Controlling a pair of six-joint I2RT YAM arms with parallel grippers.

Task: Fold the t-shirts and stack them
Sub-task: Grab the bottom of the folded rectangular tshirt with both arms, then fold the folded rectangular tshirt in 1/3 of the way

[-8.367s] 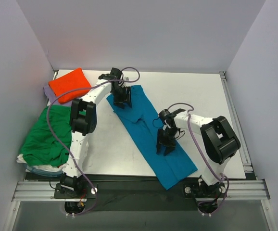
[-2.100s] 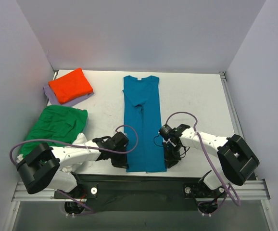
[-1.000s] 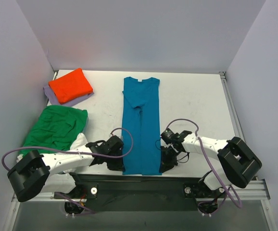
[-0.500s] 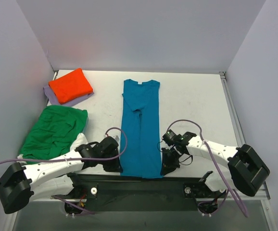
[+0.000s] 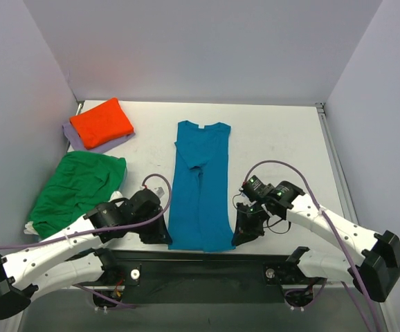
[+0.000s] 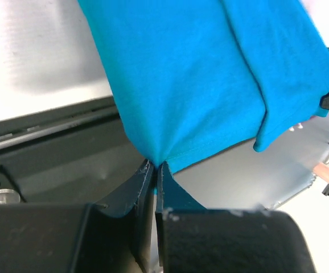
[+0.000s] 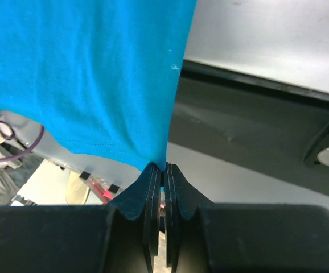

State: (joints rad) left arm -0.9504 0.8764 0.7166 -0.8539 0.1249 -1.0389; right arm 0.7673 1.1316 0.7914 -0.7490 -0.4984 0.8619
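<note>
- Left gripper [image 6: 154, 165] is clamped on the near-left hem corner of the teal-blue t-shirt [image 5: 200, 187], with cloth bunching into its pinched fingers.
- Right gripper [image 7: 161, 168] is closed the same way on the near-right hem corner, and a sliver of teal shows between its fingers.
- The shirt lies as a long narrow strip down the middle of the table [image 5: 283, 138]. Its collar is at the far end, and its hem is raised a little over the dark rail [image 5: 200, 259] at the near edge.
- The step in hand looks like carrying the hem up to the collar to halve the strip.
- To do it well, both arms should rise together and travel at one pace, with the hem level and lightly taut so the strip does not twist.
- The corners are best released only once the hem sits squarely over the collar end.
- One risk is the inner flap, which hangs lower than the rest in the left wrist view and may swing open.
- The cloth is plain, matte and soft, with its sides turned inward, a lengthwise crease and a small pale label at the neck.
- The likely stack is at the far left, where the orange t-shirt [image 5: 102, 122] lies folded on the lavender t-shirt [image 5: 71, 134].
- The green t-shirt [image 5: 79, 187] lies crumpled to the left.
</note>
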